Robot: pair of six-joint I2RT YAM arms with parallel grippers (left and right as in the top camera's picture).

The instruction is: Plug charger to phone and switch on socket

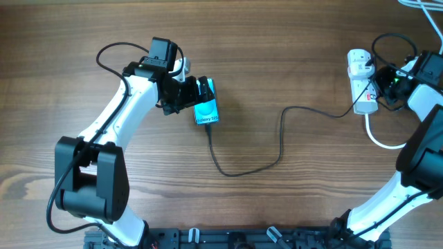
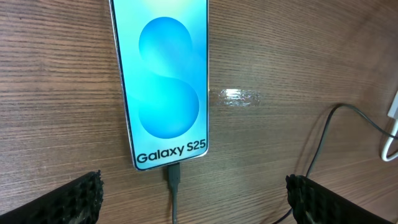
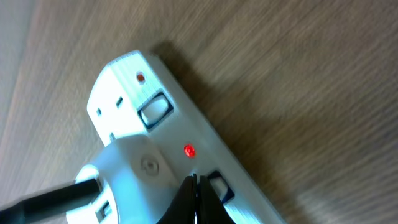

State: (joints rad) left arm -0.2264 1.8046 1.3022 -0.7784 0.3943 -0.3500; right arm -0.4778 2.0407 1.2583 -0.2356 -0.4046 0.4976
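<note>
The phone point(image 1: 206, 109) lies flat on the table, turquoise screen up, with "Galaxy S25" on its white band point(image 2: 169, 93). The charger's thin black cable point(image 1: 280, 135) curves from the socket to the phone, and its plug tip point(image 2: 173, 173) sits in the phone's lower end. My left gripper point(image 2: 194, 198) is open and empty, its fingers either side of the cable just below the phone. The socket point(image 1: 361, 81) is a white power strip at the right. In the right wrist view the socket point(image 3: 158, 134) shows a lit red lamp point(image 3: 189, 150). My right gripper point(image 3: 194, 193) is shut, its tips beside a switch point(image 3: 219, 185).
The socket's thick white lead point(image 1: 377, 138) loops right, under the right arm. A white plug adaptor point(image 3: 121, 180) sits in the strip with a black lead. A second switch point(image 3: 155, 109) lies near the strip's end. Wood table point(image 1: 291, 55) all round.
</note>
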